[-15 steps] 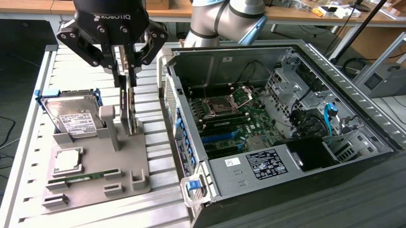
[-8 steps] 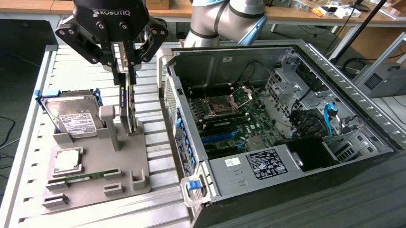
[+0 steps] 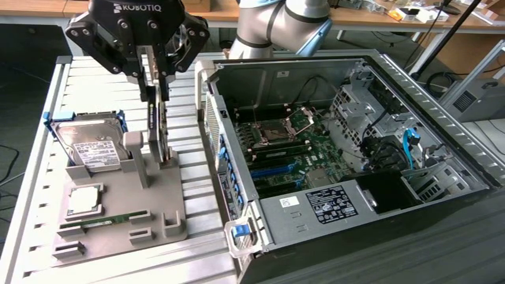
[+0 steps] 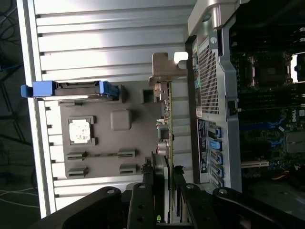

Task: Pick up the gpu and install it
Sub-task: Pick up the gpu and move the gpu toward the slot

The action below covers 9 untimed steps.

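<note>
The gpu [image 3: 162, 127] is a thin dark card standing on edge, its lower end at the grey fixture tray [image 3: 158, 204] on the side nearest the computer case. My gripper [image 3: 156, 89] is shut on the card's upper part, one finger on each face. In the wrist view the gpu [image 4: 165, 119] appears edge-on, with its silvery bracket [image 4: 167, 69] at the far end. There the gripper [image 4: 164, 179] clamps it between the black fingers [image 4: 145, 191]. Whether the card still rests in the tray's slot I cannot tell.
The open computer case [image 3: 442, 124] lies at the exterior view's right, with the motherboard [image 3: 284, 154] exposed inside. On the tray sit a silver hard drive [image 3: 91, 145] in a blue holder, a processor [image 3: 84, 200] and a green memory stick [image 3: 110, 220]. A slatted aluminium table [image 3: 110, 77] carries everything.
</note>
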Available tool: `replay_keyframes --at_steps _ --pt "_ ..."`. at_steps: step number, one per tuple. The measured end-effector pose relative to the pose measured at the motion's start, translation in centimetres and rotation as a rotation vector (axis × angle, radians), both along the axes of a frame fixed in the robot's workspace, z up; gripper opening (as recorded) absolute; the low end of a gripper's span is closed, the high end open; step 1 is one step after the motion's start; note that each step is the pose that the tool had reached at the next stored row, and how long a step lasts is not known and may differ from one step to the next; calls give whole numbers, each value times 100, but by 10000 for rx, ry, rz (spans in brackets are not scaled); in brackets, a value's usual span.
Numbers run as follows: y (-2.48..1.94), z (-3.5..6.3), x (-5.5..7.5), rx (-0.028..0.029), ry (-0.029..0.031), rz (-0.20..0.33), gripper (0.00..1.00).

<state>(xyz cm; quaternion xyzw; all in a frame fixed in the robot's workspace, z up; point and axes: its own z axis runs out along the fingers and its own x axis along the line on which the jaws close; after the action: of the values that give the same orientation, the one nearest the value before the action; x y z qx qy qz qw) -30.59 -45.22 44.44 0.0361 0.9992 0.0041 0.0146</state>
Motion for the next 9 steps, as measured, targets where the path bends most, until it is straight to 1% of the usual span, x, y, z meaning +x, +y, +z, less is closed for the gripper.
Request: replay_keyframes --at_steps 9 --pt "0 97 0 1 -1 0 27"
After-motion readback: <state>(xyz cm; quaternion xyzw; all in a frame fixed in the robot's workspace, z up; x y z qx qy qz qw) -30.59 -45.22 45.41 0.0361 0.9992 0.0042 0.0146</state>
